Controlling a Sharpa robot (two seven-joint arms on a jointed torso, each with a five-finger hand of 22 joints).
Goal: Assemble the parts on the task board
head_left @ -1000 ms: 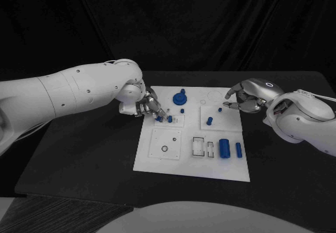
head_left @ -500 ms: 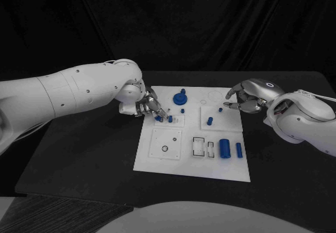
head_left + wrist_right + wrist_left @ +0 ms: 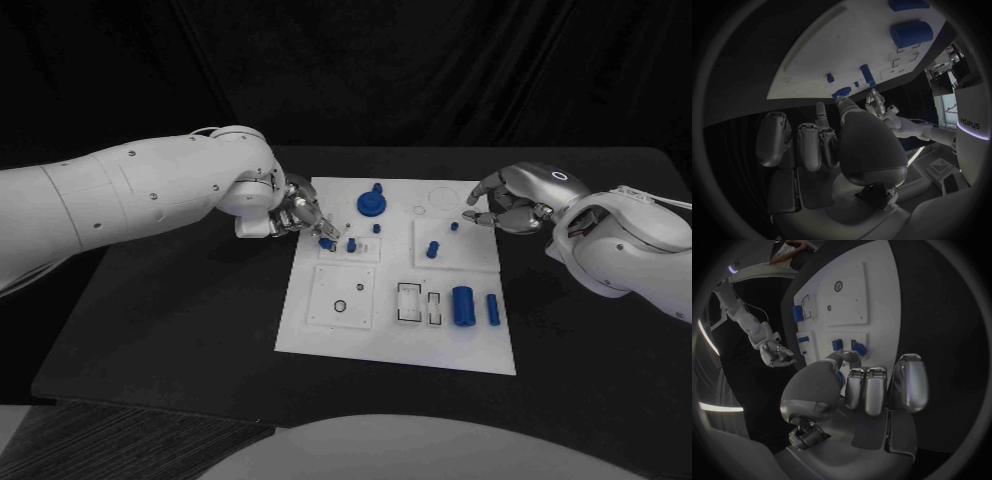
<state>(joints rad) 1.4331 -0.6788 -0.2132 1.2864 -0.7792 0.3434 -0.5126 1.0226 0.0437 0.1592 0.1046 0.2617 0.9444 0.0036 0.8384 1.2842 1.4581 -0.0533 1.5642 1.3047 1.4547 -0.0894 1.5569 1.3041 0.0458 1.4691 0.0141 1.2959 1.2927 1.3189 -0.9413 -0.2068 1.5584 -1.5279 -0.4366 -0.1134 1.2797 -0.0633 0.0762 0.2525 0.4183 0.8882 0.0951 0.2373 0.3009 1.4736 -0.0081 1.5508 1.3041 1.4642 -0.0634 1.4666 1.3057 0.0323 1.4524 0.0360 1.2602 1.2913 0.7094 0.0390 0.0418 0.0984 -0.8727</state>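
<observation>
Left hand (image 3: 296,216) sits at the white task board's (image 3: 397,348) left edge, fingers curled; we can't tell if it pinches the small blue peg (image 3: 327,243) at its fingertips. Right hand (image 3: 508,203) hovers at the right edge, fingers curled, holding nothing.

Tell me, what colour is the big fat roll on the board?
Blue; the fat cylinder shows best in the head view.

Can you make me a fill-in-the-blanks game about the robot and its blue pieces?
1. The task board under the blue parts is coloured ____.
2. The round blue part with a knob sits at the board's ____ end, away from the robot.
3. The table is coloured ____.

Missing words: white; far; black.
</observation>
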